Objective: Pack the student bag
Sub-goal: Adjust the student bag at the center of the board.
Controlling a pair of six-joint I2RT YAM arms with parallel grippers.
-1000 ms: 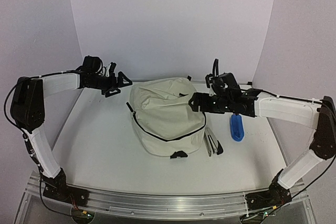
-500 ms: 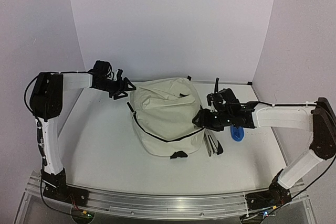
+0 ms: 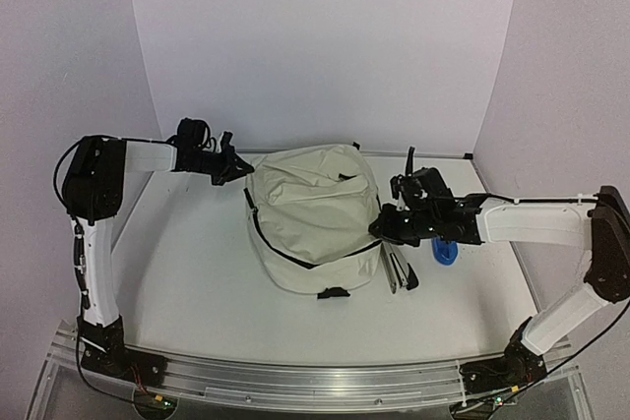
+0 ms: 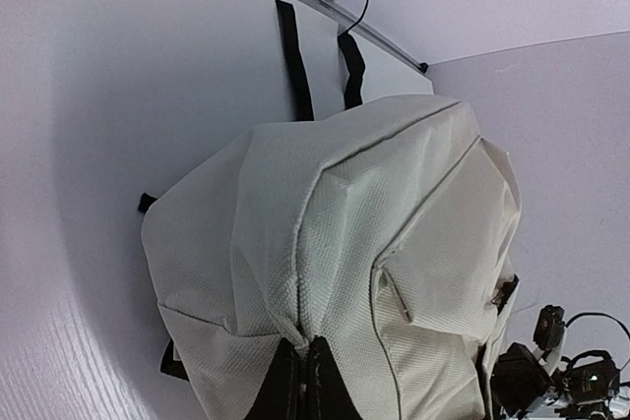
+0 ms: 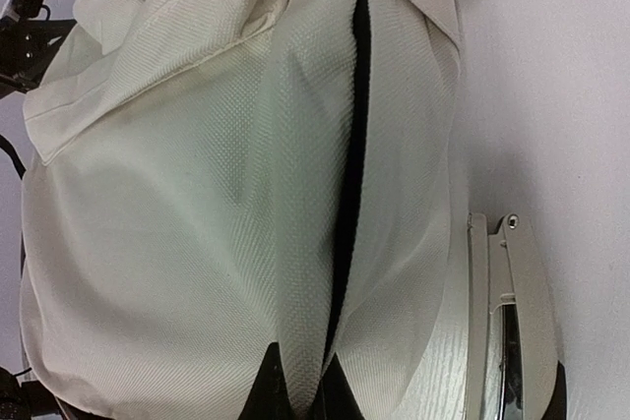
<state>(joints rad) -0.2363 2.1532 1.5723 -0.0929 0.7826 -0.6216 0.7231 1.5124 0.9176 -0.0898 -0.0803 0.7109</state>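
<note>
At the near middle of the surface (image 3: 187, 253) lies the student bag (image 3: 310, 218), its rounded base toward the arm bases and its long axis running away toward the back wall, where the black straps trail off. A black zipper line (image 3: 295, 255) curves across its near half from left to right.

Just right of the bag's near corner a stapler (image 3: 398, 270) lies alongside it, close but apart. Slightly beyond it, the right end effector (image 3: 379, 226) meets the bag's right flank. Its wrist view shows the fingertips (image 5: 271, 381) clenched on a fold of cream fabric right beside the dark zipper gap. A blue object (image 3: 445, 253) sits behind that arm, too hidden to name.

Farthest back, the left end effector (image 3: 234, 166) is at the bag's far-left corner, pinched shut on the fabric at a seam.

So the bag lies between the two grasps, which sit diagonally across it. The zipper gap is nearer the right arm, so any spreading of the mouth probably depends on pulling along that diagonal.
</note>
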